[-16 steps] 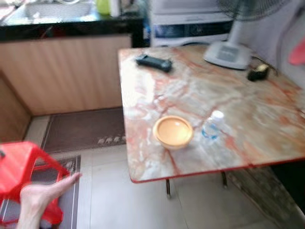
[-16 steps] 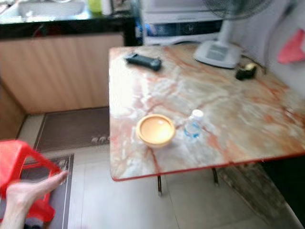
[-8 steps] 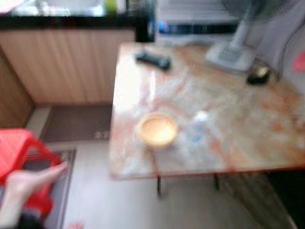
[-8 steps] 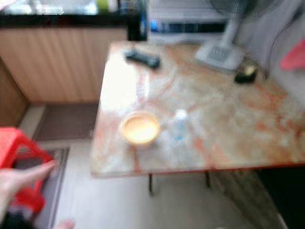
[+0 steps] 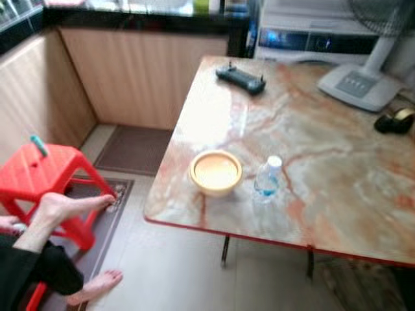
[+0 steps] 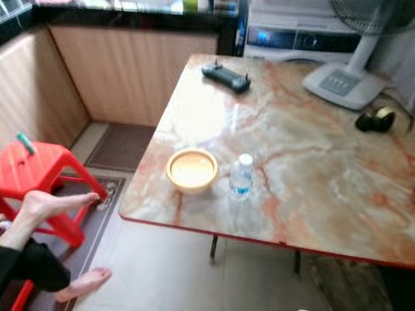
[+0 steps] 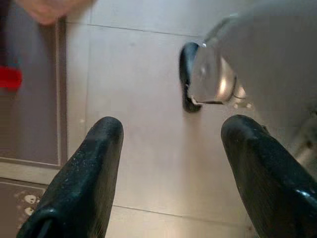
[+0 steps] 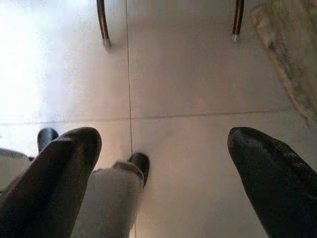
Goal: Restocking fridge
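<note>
A small clear water bottle (image 5: 266,179) with a white cap and blue label stands upright near the front edge of a marble-patterned table (image 5: 337,149). Just to its left sits a yellow bowl (image 5: 215,172). My left gripper (image 7: 171,173) hangs open over the tiled floor, nothing between its fingers. My right gripper (image 8: 163,183) is also open, pointing down at the floor beside the table legs (image 8: 102,22).
A person's bare feet (image 5: 71,207) rest by a red plastic stool (image 5: 42,178) at the left, on a mat. On the table lie a black controller (image 5: 240,78), a fan base (image 5: 358,84) and a tape dispenser (image 5: 394,120). A wooden counter stands behind.
The camera has swung and moved; the table now sits further right in view and the picture is sharper. The stool and the person's legs show more fully at the left.
</note>
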